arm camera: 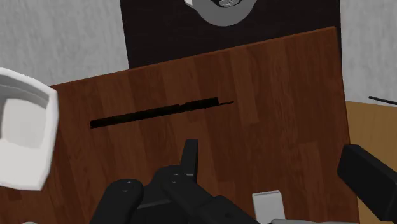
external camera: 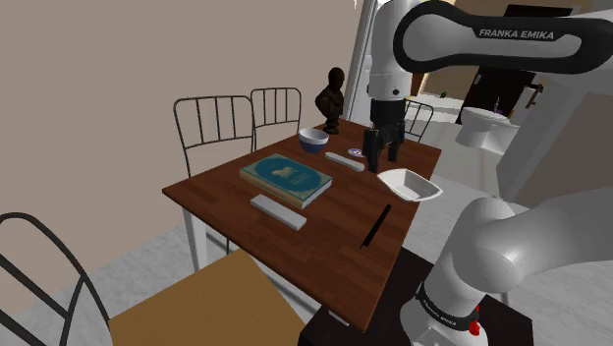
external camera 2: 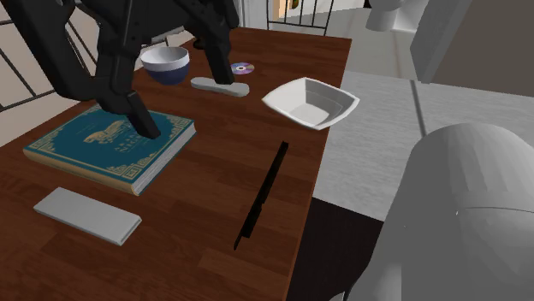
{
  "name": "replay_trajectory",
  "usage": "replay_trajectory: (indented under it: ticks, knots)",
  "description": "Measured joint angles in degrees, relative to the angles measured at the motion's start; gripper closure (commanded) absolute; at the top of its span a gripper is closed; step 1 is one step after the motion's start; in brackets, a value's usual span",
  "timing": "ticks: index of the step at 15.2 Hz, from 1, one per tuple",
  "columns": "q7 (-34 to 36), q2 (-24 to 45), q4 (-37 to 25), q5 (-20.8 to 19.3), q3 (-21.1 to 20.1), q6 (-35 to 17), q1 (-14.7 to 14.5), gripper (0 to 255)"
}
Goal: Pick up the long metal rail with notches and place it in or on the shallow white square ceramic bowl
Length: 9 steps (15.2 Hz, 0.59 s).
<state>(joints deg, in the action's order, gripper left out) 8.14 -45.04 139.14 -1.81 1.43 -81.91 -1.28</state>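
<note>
Holding the tool [external camera: 383, 149] open above the desk [external camera: 334, 211], fingers standing well apart and clasping nothing, over the stretch between the small grey bar [external camera: 345, 159] and the white square bowl [external camera: 410, 184]. Finding the long black rail [external camera: 375, 225] lying flat and untouched on bare wood, just inside the desk edge nearest the stand [arm camera: 165, 32], well apart from the tool and below it. Reading its long axis as running roughly along that edge, one end pointing toward the bowl, the other toward the desk corner by the stand. Noting the bowl sitting by the same edge, past the rail's far end, near but not touching it. Judging the coming move as turning on a drop and a pull back toward the stand, probably with the wrist turning so that the fingers are closing across the thin width rather than along the length. Seeing open wood on the inner side, between the rail and the teal book [external camera: 286, 179], with the white slab [external camera: 278, 212] lying farther in; seeing little margin on the outer side, so risking a nudge sliding the rail off the edge. Expecting only a short carry along the edge to the bowl.
</note>
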Motion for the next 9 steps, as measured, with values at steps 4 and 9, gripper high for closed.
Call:
replay_trajectory:
  ticks: [4,9]
  knots:
    - [5.08,0.54,3.23,0.61,0.1,-3.88,2.71,0]
    - [16.69,2.1,10.73,1.7,0.74,-13.63,9.2,0]
